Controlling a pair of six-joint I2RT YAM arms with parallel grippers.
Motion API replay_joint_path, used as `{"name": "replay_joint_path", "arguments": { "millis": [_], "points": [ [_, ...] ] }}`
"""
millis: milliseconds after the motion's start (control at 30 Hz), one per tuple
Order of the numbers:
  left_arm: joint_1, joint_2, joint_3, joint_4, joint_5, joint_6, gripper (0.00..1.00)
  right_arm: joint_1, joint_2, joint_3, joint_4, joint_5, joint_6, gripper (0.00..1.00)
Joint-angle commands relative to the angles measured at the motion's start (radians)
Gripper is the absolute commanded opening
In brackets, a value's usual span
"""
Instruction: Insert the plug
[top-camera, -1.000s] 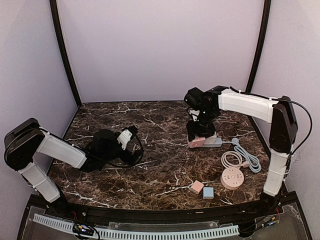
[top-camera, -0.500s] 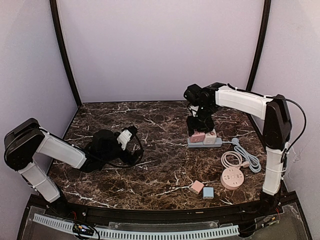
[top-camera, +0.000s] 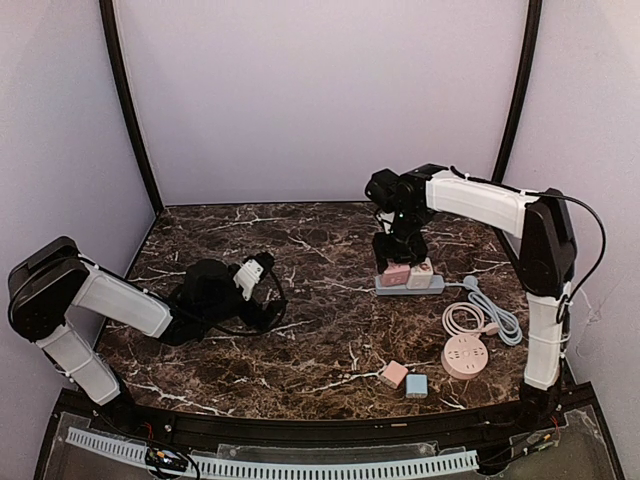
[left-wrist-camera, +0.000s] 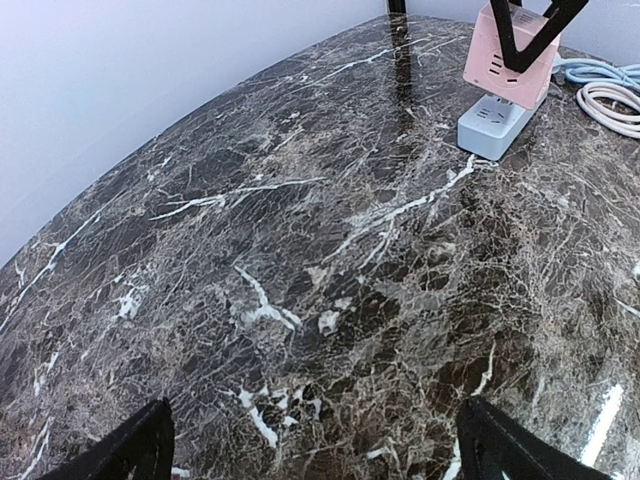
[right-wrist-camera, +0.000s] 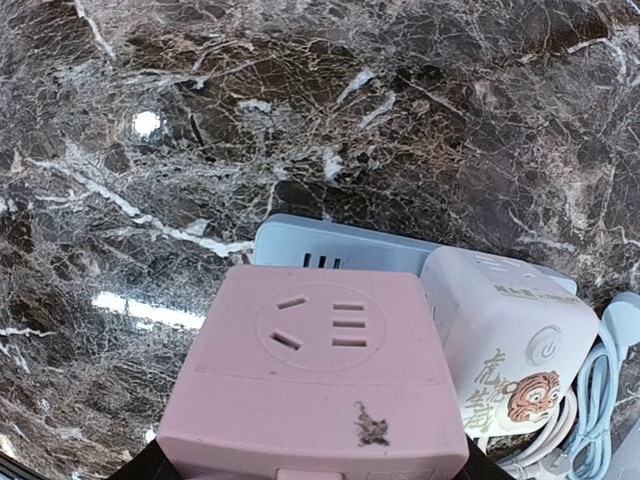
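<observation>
Just over the strip: pink adapter gripped from above

The right gripper (top-camera: 396, 258) comes straight down and pinches the pink cube adapter (right-wrist-camera: 318, 380) by its two sides, probably so its pins meet the slots without tilting. The adapter is held just above the left end of the pale blue power strip (right-wrist-camera: 322, 247), at the table's far right, just beside a white cube adapter (right-wrist-camera: 505, 335) occupying the next outlet. It looks higher than its neighbour, so likely not yet seated. The left gripper (left-wrist-camera: 320, 455) rests low at the left, well apart, fingers spread wide and empty, apparently just out of the way.
</observation>
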Motion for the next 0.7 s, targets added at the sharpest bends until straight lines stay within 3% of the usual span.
{"name": "replay_joint_path", "arguments": {
  "millis": [0, 667],
  "points": [
    [0.006, -0.029, -0.019, 0.016, 0.004, -0.004, 0.99, -0.014, 0.04, 0.051, -0.039, 0.031, 0.028, 0.0],
    [0.006, -0.032, -0.022, 0.019, 0.005, -0.005, 0.99, -0.051, 0.083, 0.08, -0.032, -0.059, 0.075, 0.0]
  ]
}}
